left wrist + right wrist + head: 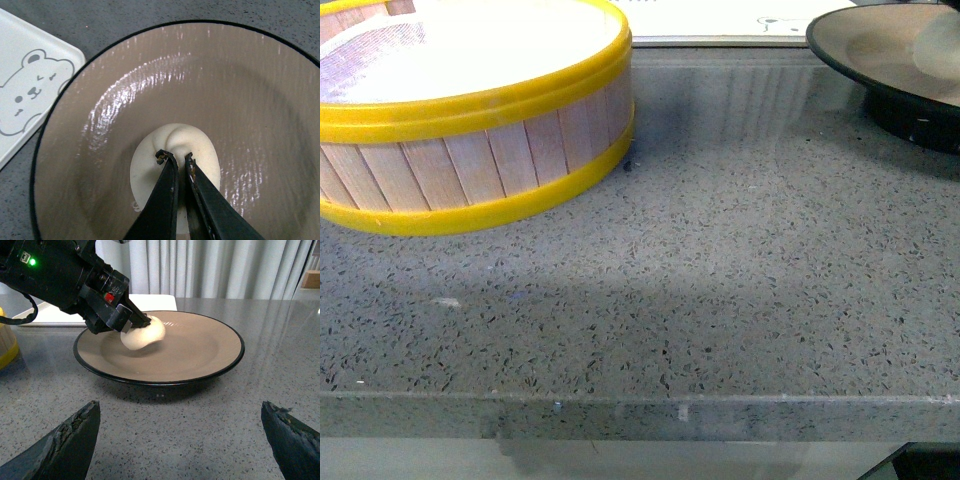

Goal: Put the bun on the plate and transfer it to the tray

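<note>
Left end effector (175, 159): clenched on the bun (175, 136). Its two dark fingers (162, 200) stand almost together, with the tips pinched into the pleated top. The right wrist view shows the left end effector (139, 322) at the end of a black arm that carries a green light.
Right end effector (180, 440): released and grasping nothing. Its fingers (65, 445) are spread wide, low over the worktop (165, 430), near the plate but apart from it.
Bun (144, 335): small, white and smooth, held within the plate's rim over its tan inner surface. Whether its underside touches the plate cannot be told.
Plate (125, 90): round and shallow, with a glossy tan inside and a black rim (200, 347). It stands on the worktop on a black foot, at the far right in the front view (880, 50).
Tray (30, 85): white, with a rounded corner and a bear drawing. It lies flat on the worktop just beside the plate's rim, and in the right wrist view it shows behind the plate (155, 301).
Steamer basket (470, 150): wooden slats between yellow bands, at the far left in the front view, well apart from the plate.
Worktop (720, 280): grey speckled stone.
</note>
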